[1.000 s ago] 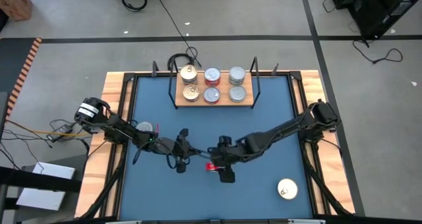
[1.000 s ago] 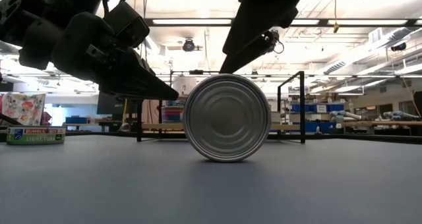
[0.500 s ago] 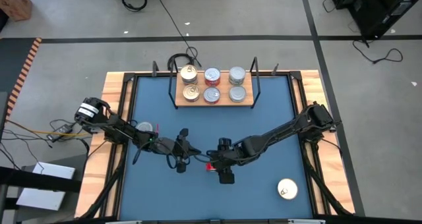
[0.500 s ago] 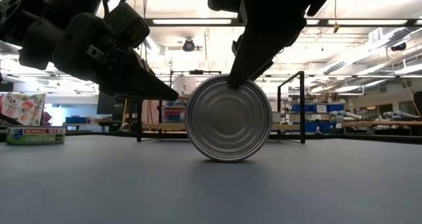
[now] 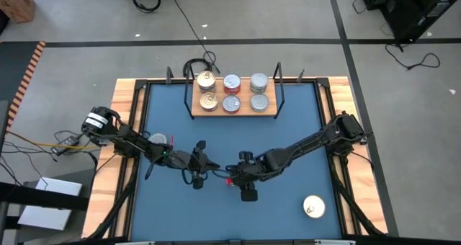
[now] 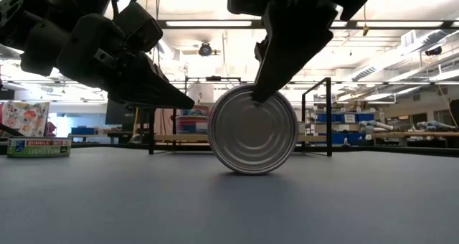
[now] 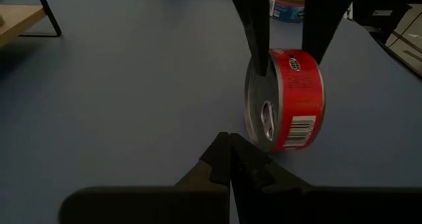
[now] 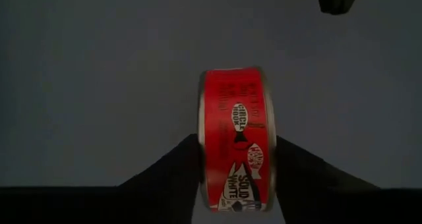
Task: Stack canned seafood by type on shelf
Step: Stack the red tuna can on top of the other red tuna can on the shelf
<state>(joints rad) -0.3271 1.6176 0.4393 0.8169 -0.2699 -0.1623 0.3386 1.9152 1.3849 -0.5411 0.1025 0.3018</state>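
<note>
My right gripper (image 5: pixel 232 180) sits over the middle of the blue worktop (image 5: pixel 295 130), its jaws straddling a red-sided tin (image 8: pixel 236 140) that stands on its edge. From above I see only a sliver of red between dark fingers. My right wrist view shows more: the tin's red label faces the camera, with one finger (image 8: pixel 173 168) against each flat end, so the jaws are clamped on it while it is down on the worktop. The low view gives the silver ribbed end (image 6: pixel 252 130) of that tin, its rim touching the surface. My left wrist view shows the opposite face, the pull-tab lid, and a barcode on the red side.

My left gripper (image 5: pixel 199 174) hangs just beside the tin, jaws pressed together, holding nothing.

The shelf (image 5: pixel 232 105) stands at the far edge of the worktop with six tins on it: two gold-lidded (image 5: pixel 208 101) at one end, silver-lidded ones with red sides in the middle, plain silver at the other end. Only the top view shows this sorting. One tin (image 5: pixel 313 207) lies alone near the front right corner.
</note>
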